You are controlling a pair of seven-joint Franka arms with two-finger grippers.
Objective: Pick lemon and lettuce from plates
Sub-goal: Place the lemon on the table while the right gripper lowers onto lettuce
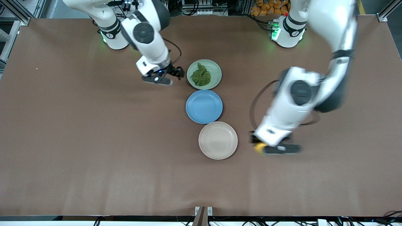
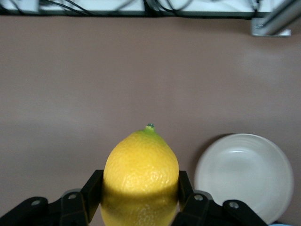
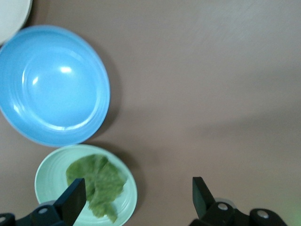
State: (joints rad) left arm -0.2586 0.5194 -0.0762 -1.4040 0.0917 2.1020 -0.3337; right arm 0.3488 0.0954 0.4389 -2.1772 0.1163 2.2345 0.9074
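Note:
My left gripper is shut on the yellow lemon, over the bare table beside the empty beige-white plate, toward the left arm's end. In the left wrist view the lemon sits between the fingers of the left gripper, green tip outward, with the beige plate beside it. The dark green lettuce lies on the pale green plate. My right gripper is open and empty beside that plate, toward the right arm's end. The right wrist view shows the right gripper, the lettuce and the green plate.
An empty blue plate lies between the two task plates; it also shows in the right wrist view. The three plates form a row down the table's middle. Brown tabletop spreads on both sides.

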